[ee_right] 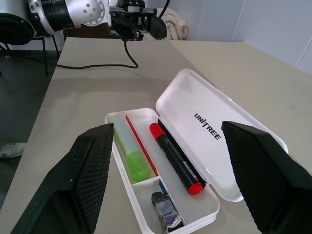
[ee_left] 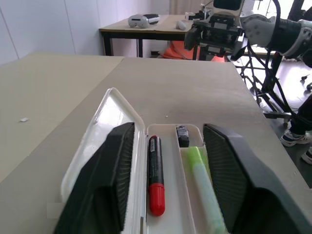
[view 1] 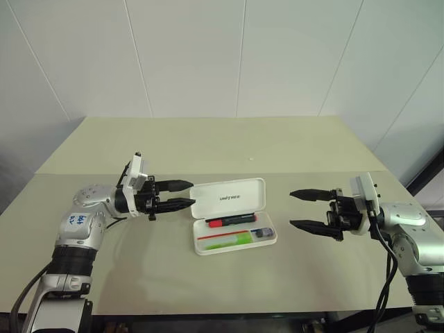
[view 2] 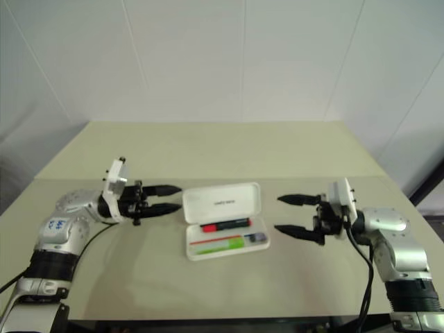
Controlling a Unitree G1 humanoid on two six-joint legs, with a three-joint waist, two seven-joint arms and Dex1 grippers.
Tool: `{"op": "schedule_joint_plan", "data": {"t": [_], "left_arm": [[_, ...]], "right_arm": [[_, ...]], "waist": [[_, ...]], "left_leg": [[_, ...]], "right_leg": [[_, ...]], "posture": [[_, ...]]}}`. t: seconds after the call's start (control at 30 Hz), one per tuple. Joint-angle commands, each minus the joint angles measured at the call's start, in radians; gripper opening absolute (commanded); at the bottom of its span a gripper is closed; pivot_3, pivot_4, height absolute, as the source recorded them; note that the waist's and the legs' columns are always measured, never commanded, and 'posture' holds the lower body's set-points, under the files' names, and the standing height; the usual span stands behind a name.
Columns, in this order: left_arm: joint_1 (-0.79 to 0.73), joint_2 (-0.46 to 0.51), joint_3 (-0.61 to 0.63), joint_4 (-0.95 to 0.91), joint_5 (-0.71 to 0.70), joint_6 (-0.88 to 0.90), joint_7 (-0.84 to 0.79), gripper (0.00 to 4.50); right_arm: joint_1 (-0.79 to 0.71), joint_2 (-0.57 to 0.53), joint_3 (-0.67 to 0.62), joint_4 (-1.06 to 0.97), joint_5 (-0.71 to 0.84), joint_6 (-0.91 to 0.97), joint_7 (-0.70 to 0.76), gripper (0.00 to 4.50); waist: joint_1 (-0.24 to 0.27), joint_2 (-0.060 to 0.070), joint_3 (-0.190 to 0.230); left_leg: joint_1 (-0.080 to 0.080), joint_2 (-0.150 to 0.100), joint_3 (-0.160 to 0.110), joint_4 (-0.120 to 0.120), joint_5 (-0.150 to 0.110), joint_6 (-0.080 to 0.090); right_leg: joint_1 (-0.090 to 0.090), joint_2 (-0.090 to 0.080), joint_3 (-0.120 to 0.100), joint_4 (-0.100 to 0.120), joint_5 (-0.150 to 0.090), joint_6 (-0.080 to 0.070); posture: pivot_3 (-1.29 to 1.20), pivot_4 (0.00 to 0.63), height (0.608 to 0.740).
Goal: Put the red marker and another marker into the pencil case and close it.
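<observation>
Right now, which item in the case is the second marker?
On the beige table lies an open white hard-plastic pencil case. In its tray, beside the slim red-capped dark marker, is the chunky lime-green highlighter: thicker.

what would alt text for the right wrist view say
An open white pencil case lies on a beige table, lid tilted up, holding a red marker, a lime-green highlighter and a small dark object. The right gripper's black fingers frame it, spread wide; the left gripper is beyond.
</observation>
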Motion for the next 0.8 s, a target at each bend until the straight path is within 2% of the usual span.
{"op": "schedule_joint_plan", "data": {"t": [0.03, 0.13, 0.33, 0.57, 0.8], "left_arm": [[-0.049, 0.006, 0.002, 0.065, 0.015, -0.036, -0.058, 0.93], [-0.075, 0.003, -0.004, 0.111, 0.029, -0.049, -0.09, 0.01], [-0.116, 0.002, -0.004, 0.195, 0.066, -0.091, -0.109, 0.01], [-0.239, -0.002, 0.014, 0.409, 0.156, -0.236, 0.005, 0.01], [-0.349, -0.015, -0.003, 0.617, 0.242, -0.314, 0.035, 0.01]], "right_arm": [[0.009, -0.016, -0.041, -0.034, 0.008, -0.006, -0.009, 4.5], [0.014, -0.015, -0.043, -0.044, 0.007, -0.005, -0.019, 4.5], [0.02, -0.019, -0.046, -0.045, 0.0, -0.013, -0.03, 4.5], [0.021, -0.019, -0.055, -0.044, -0.004, -0.015, -0.029, 4.5], [0.019, -0.032, -0.079, -0.028, 0.023, -0.005, 0.005, 4.5]], "waist": [[0.001, 0.0, 0.0], [0.002, 0.0, 0.0], [0.002, 0.0, 0.0], [0.005, 0.0, 0.0], [0.006, 0.0, 0.0]], "left_leg": [[0.0, 0.0, 0.0, 0.0, 0.0, 0.0], [-0.001, 0.0, 0.0, 0.0, 0.0, 0.0], [-0.001, 0.0, 0.0, 0.0, 0.0, 0.0], [-0.001, 0.0, 0.0, 0.0, 0.0, 0.0], [-0.002, 0.0, 0.0, 0.0, 0.0, 0.0]], "right_leg": [[0.0, 0.0, 0.0, 0.0, 0.0, 0.0], [0.0, 0.0, 0.0, -0.001, 0.0, 0.0], [0.0, 0.0, 0.0, -0.001, 0.0, 0.0], [0.0, 0.0, 0.0, 0.0, 0.0, 0.0], [-0.001, 0.0, 0.0, -0.001, 0.0, 0.001]], "posture": [[0.0, 0.15, 0.74], [0.0, 0.15, 0.74], [0.0, 0.15, 0.74], [0.0, 0.15, 0.74], [0.0, 0.15, 0.74]]}}
